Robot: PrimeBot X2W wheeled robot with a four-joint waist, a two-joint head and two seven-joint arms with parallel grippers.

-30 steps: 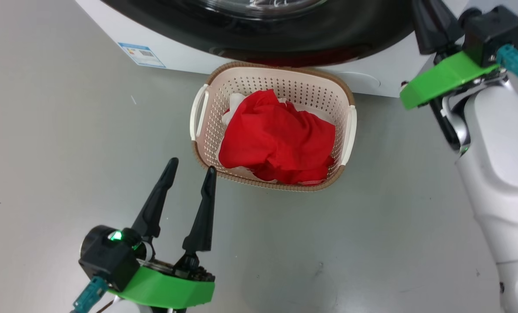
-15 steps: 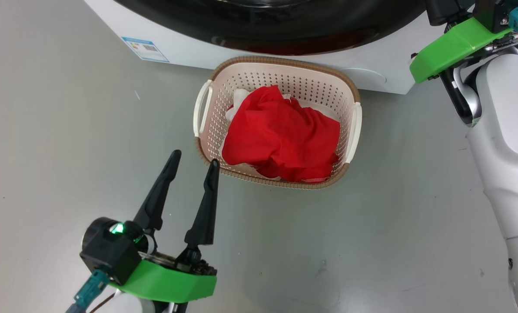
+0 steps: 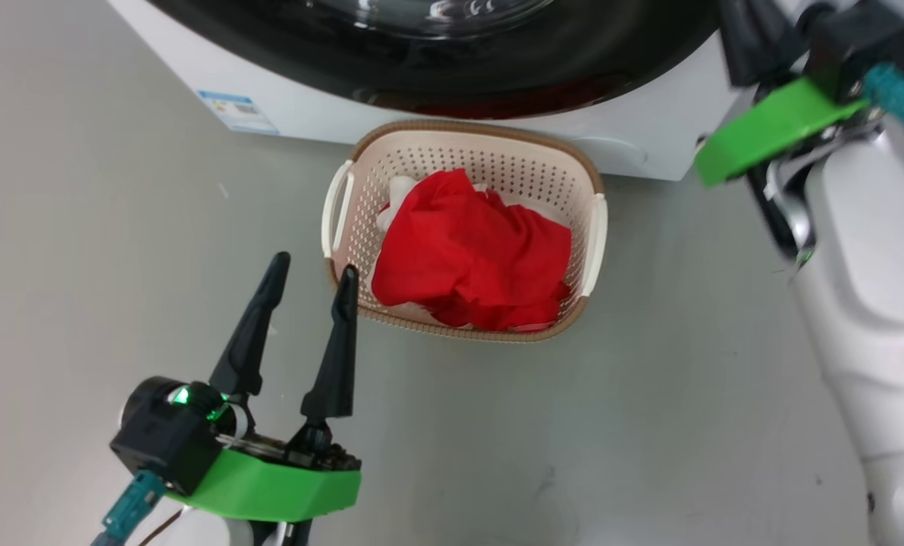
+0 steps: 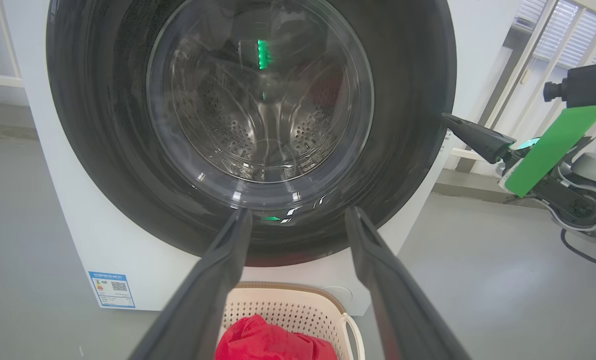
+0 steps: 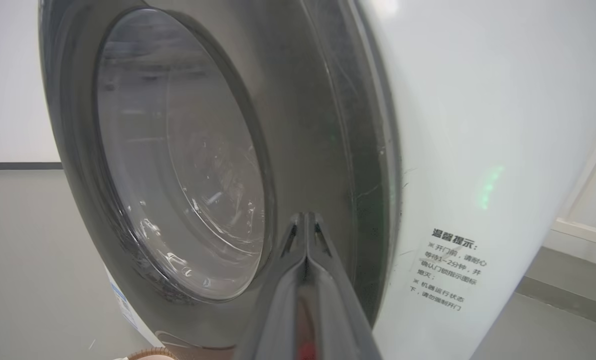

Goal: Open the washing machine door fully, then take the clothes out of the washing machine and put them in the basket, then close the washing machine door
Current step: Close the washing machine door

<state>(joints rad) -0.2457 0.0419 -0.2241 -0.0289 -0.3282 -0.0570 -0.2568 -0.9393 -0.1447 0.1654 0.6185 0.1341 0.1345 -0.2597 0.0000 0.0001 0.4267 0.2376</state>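
Observation:
The washing machine [image 3: 649, 129] is a white box, and its glossy black washing machine door [image 3: 437, 61] with the glass window [image 4: 260, 100] lies against its front. On the floor just before it stands the cream basket [image 3: 497, 159], with the red clothes [image 3: 471, 254] and a bit of white cloth piled inside. My left gripper [image 3: 312, 265] hovers open and empty at the basket's near left corner. My right gripper [image 5: 305, 216] is shut on nothing, its tip on the door's black ring near the right edge, as the left wrist view shows at the right gripper [image 4: 448, 120].
Grey floor spreads around the basket on all sides but the machine's. A blue label [image 3: 238, 111] marks the machine's lower left corner and a printed notice [image 5: 448, 270] its right side. White window frames [image 4: 543, 55] stand beyond the machine's right side.
The head view has shifted slightly up and back down. Basket, clothes and both grippers keep their places and states relative to the machine.

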